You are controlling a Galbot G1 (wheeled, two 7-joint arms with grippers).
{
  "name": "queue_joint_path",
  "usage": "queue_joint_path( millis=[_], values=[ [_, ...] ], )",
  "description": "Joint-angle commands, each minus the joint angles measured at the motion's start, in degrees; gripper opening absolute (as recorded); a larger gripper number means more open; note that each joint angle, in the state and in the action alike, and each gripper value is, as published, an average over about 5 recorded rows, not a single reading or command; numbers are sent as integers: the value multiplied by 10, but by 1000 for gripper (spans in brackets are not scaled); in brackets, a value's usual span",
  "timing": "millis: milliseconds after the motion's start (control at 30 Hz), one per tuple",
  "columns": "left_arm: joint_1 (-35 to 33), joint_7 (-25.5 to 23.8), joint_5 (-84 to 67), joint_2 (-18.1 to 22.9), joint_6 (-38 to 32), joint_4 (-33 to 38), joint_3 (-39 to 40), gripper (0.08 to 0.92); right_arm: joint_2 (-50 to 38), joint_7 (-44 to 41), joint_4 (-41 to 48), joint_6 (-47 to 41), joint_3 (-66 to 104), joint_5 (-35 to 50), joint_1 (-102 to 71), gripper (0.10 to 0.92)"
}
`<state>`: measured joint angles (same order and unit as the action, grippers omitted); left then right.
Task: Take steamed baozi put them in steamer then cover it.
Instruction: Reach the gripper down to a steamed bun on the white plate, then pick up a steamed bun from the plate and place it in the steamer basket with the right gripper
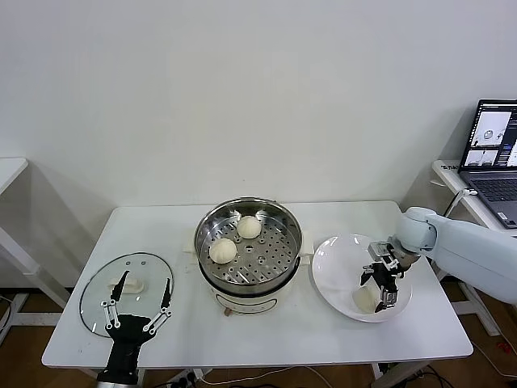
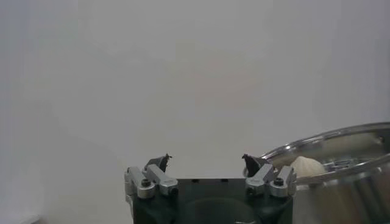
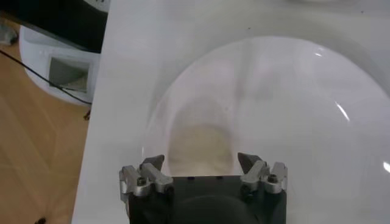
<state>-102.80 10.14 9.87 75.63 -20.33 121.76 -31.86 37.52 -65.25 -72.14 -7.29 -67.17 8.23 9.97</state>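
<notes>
My right gripper [image 1: 386, 284] hangs wide open over the baozi [image 1: 365, 299] on the white plate [image 1: 335, 259] — soft, light, easily dented — so I'd close gently across its rounded sides, while my left gripper [image 1: 137, 311] idles open above the cover [image 1: 97, 295].

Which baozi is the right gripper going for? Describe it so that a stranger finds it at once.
Start at the steel steamer in the middle of the white table; beside it, on the robot's right, lies a white plate. The baozi lies on that plate under the open right gripper. It is the only bun there; two others sit in the steamer.
</notes>
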Motion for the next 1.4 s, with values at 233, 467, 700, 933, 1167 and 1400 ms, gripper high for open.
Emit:
queue_joint_path(
  millis=[233,467,700,933,1167,1400],
  values=[
    [1,1,0,-2,0,1,3,823,-4,1,-3,3,18,-6,5,685],
    [0,1,0,-5,0,5,5,823,12,-34,-39,70,16,-17,144,669],
    [-2,1,0,-8,-1,11,7,823,117,-56,-51,216,-33,11,331,665],
    [-5,1,0,-10,-3,13,7,823,231,-34,-64,359,-33,-11,365,670],
    [-5,1,0,-10,-5,13,5,823,287,-7,-109,442,-39,-91,325,670],
    [-2,2,-1,-9,-5,13,3,823,317,-2,-132,490,-56,-145,273,674]
  ],
)
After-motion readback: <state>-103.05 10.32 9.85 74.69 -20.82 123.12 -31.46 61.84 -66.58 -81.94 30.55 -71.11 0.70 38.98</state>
